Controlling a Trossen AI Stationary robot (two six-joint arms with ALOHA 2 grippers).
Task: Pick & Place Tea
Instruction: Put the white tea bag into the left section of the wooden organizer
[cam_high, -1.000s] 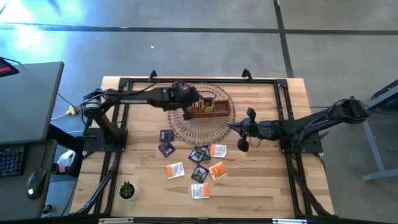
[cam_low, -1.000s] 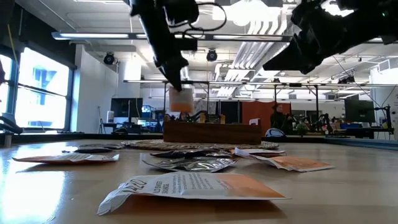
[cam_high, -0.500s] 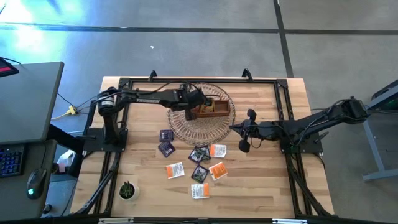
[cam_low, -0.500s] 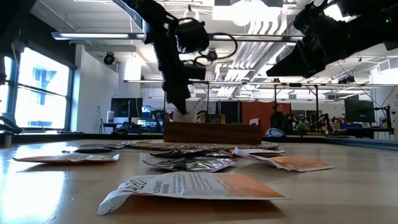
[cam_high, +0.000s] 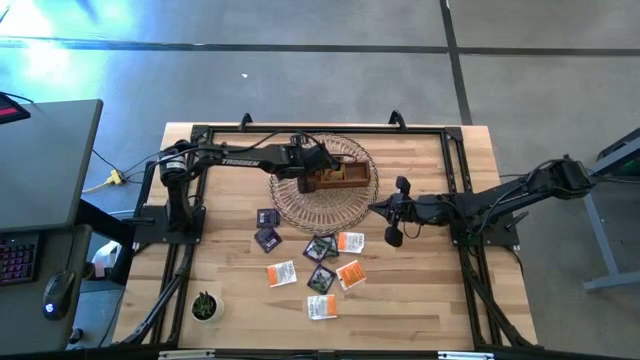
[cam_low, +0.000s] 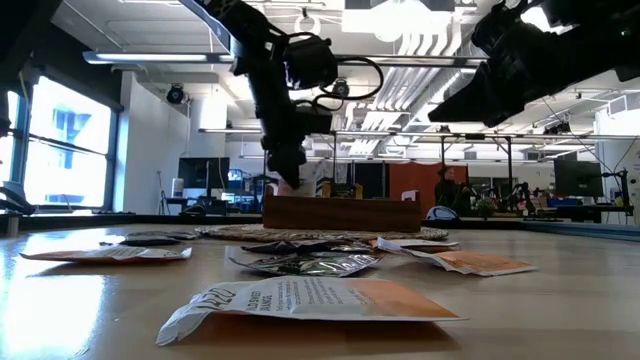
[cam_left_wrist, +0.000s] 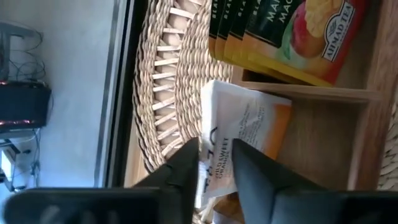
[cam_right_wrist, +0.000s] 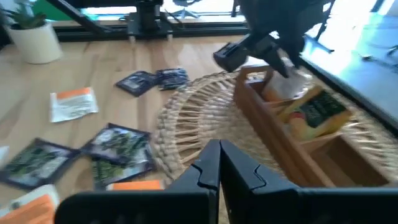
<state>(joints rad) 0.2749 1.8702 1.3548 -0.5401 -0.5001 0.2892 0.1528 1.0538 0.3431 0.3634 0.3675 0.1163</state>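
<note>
Left pincer (cam_high: 309, 178) crowds the wooden box (cam_high: 340, 175); right side clear.

The left gripper (cam_left_wrist: 211, 163) has matt dark fingers, they look like plastic, and between them is a white and orange sachet (cam_left_wrist: 239, 134) of smooth paper with a light shine. Under it is the wooden box (cam_left_wrist: 323, 124) with smooth brown boards, standing on a woven basket (cam_left_wrist: 163, 93) of rough pale straw. Beyond the right gripper (cam_right_wrist: 219, 167), the green sachets (cam_right_wrist: 118, 148) look glossy on the light wooden table (cam_right_wrist: 112, 65).
</note>
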